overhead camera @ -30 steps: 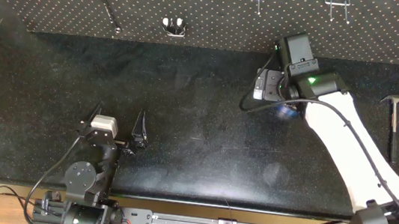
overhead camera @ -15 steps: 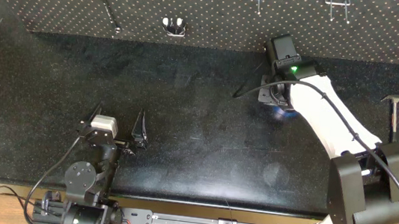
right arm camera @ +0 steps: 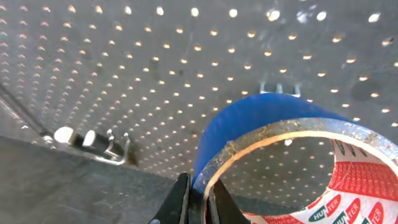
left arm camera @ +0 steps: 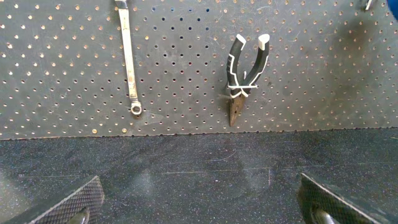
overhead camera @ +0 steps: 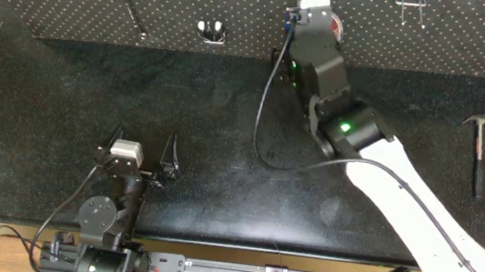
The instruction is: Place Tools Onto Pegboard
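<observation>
The left tool [left arm camera: 199, 202] sits low over the table [overhead camera: 224, 134] with its fingers apart, while farther off the right tool [right arm camera: 198, 199] is clamped on the tape [right arm camera: 261, 118], up close to the pegboard [right arm camera: 124, 56] near a hook [right arm camera: 280, 88].

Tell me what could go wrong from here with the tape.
1. The right gripper pinches only the thin wall of the tape, so the roll might pivot or slip out on any contact.
2. The hook is small and sits just past the roll's rim in the right wrist view. The rim may bump it rather than thread over it, and the tape could drop to the table.
</observation>
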You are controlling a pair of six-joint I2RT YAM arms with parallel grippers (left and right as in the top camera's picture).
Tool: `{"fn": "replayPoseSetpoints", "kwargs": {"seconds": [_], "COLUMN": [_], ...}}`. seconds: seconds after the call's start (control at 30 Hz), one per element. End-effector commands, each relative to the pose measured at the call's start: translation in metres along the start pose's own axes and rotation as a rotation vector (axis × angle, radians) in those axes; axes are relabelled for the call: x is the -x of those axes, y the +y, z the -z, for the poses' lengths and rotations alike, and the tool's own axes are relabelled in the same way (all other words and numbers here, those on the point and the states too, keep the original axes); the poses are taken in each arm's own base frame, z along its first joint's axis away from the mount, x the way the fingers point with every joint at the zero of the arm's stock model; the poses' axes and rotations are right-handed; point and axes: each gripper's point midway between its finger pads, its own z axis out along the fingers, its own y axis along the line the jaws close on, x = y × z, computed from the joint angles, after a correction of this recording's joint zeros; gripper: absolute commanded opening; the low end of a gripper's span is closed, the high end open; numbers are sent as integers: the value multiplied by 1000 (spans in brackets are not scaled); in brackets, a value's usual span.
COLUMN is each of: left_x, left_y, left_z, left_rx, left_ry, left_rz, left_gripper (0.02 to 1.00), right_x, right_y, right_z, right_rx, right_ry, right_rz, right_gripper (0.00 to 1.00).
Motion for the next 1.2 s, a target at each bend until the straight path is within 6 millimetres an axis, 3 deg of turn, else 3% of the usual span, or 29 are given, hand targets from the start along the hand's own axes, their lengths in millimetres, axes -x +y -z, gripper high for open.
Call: {"fn": "replayPoseSetpoints", "kwargs": {"seconds": [0.03, 0.17, 0.27, 0.37, 0.43, 0.53, 0.7, 0.77, 0.8, 0.83, 0.87, 0.9, 0.97, 1.03, 1.1, 1.17, 1.2], "left_x": [-1, -1, -1, -1, -1, -1, -1, -1, -1, -1, -1, -1, -1, -1, -1, -1, -1], "left_y": [-2, -2, -2, -2, -2, -2, -2, -2, -2, -2, -2, -2, -2, -2, -2, -2, -2], "left_z": [0, 0, 0, 0, 0, 0, 0, 0, 0, 0, 0, 0, 0, 0, 0, 0, 0], "left_rx": [-9, -10, -10, -10, -10, -9, -9, -9, -10, -9, -10, -10, -9, -10, -10, -9, -10], "left_ry": [0, 0, 0, 0, 0, 0, 0, 0, 0, 0, 0, 0, 0, 0, 0, 0, 0], "left_rz": [-3, -3, -3, -3, -3, -3, -3, -3, -3, -3, -3, -3, -3, -3, -3, -3, -3], "left_gripper": [996, 996, 996, 996, 996, 996, 996, 996, 996, 996, 996, 998, 998, 996, 996, 996, 996], "right_x": [5, 2, 2, 1, 1, 4, -15, -46, -81, -123, -142, -158, -170, -172, -170, -188, -215], "right_y": [-19, -14, -12, -4, -2, 8, 10, -2, -37, -91, -130, -181, -234, -282, -318, -333, -350], "right_z": [-25, -46, -51, -50, -49, -36, -16, 4, 31, 75, 106, 145, 175, 190, 167, 161, 168], "right_rx": [-149, -142, -140, -122, -118, -96, -54, -61, -158, -335, -453, -598, -638, -616, -438, -337, -343], "right_ry": [-73, -106, -117, -115, -115, -112, 8, 172, 351, 573, 698, 819, 911, 952, 795, 715, 730], "right_rz": [42, 55, 51, 57, 58, 68, 108, 70, -18, -119, -151, -188, -146, -48, -76, -174, -267], "right_gripper": [75, 73, 80, 294, 336, 371, 375, 555, 715, 763, 761, 825, 956, 967, 967, 967, 978]}}
